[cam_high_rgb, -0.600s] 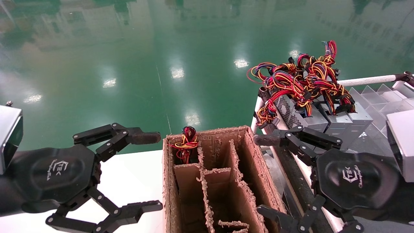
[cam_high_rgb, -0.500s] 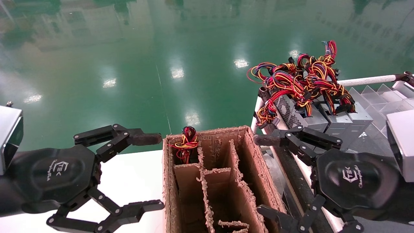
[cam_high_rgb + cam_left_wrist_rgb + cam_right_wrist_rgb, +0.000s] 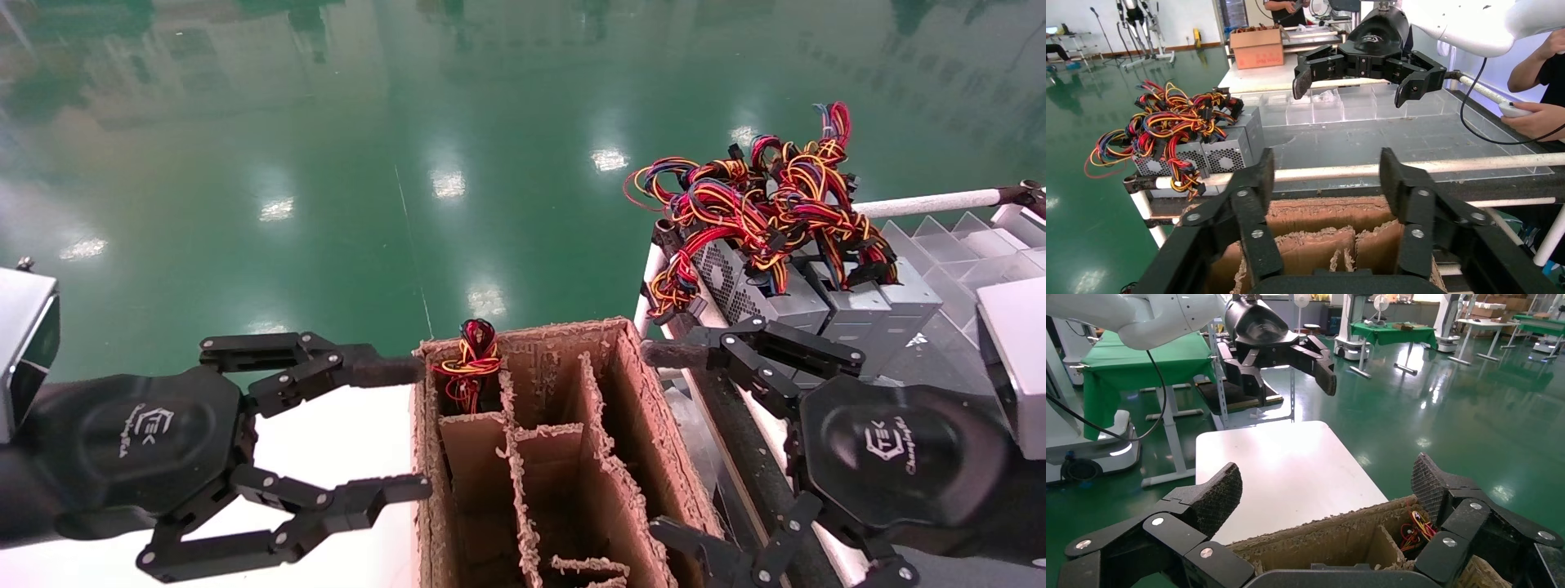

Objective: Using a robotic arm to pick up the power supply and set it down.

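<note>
Several grey power supplies [image 3: 817, 298] with tangled red, yellow and black wires stand in a row on the right rack, also seen in the left wrist view [image 3: 1223, 147]. One more wire bundle [image 3: 472, 359] sticks out of the far-left cell of the cardboard box [image 3: 629, 457]; that unit's body is hidden. My left gripper [image 3: 404, 429] is open beside the box's left wall, holding nothing. My right gripper [image 3: 666, 445] is open wide at the box's right wall, between the box and the rack, also empty. Each wrist view shows the other white robotic arm [image 3: 1468, 24] [image 3: 1150, 318].
The box, with ragged cardboard dividers [image 3: 523, 490], stands at the edge of a white table [image 3: 343, 441]. The rack on the right has a white rail [image 3: 923, 202] and clear plastic dividers [image 3: 956, 245]. Beyond lies green floor [image 3: 409, 163]. A person's hand [image 3: 1532, 116] holds a controller behind the rack.
My left gripper has narrowed its opening, its fingertips still at the box's left wall. The right gripper and the power supplies have not moved.
</note>
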`<action>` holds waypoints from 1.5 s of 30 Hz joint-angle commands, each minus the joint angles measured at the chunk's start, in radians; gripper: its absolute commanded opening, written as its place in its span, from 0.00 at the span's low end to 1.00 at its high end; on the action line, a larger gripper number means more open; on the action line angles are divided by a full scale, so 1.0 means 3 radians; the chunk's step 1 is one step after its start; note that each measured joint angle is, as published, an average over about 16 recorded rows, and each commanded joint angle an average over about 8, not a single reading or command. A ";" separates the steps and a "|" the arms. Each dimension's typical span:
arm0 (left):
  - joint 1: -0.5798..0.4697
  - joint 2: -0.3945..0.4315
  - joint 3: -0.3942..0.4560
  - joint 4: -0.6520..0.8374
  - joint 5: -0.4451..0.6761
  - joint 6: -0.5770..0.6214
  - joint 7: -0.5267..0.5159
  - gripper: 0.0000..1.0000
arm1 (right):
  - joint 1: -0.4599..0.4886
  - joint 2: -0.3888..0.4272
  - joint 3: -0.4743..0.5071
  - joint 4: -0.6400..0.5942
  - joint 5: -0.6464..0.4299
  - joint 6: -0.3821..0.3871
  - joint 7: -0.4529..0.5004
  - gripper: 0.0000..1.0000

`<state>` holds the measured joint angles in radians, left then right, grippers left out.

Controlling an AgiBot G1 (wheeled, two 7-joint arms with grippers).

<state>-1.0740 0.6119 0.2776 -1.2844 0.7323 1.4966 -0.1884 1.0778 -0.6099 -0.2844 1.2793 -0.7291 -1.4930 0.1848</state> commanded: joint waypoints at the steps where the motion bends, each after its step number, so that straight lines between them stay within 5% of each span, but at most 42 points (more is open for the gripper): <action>1: 0.0000 0.0000 0.0001 0.0000 0.0000 0.0000 0.0000 0.00 | 0.0000 0.0000 0.0000 0.0000 0.0000 0.0000 0.0000 1.00; 26: -0.0001 -0.0003 0.0008 0.0002 -0.0004 -0.0003 0.0003 0.00 | 0.0000 0.0000 0.0000 0.0000 0.0000 0.0000 0.0000 1.00; 27: -0.0001 -0.0003 0.0008 0.0002 -0.0004 -0.0003 0.0003 0.04 | 0.0000 0.0000 0.0000 0.0000 0.0000 0.0000 0.0000 1.00; 35: -0.0001 -0.0003 0.0008 0.0002 -0.0006 -0.0005 0.0003 1.00 | 0.0000 0.0000 0.0000 0.0000 0.0000 0.0000 0.0000 1.00; 45: -0.0002 -0.0003 0.0009 0.0003 -0.0007 -0.0004 0.0004 1.00 | 0.0004 -0.0021 -0.0012 -0.0017 -0.0039 0.0046 -0.0001 1.00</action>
<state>-1.0746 0.6110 0.2802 -1.2835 0.7302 1.4953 -0.1872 1.0822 -0.6235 -0.2919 1.2701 -0.7515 -1.4680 0.1841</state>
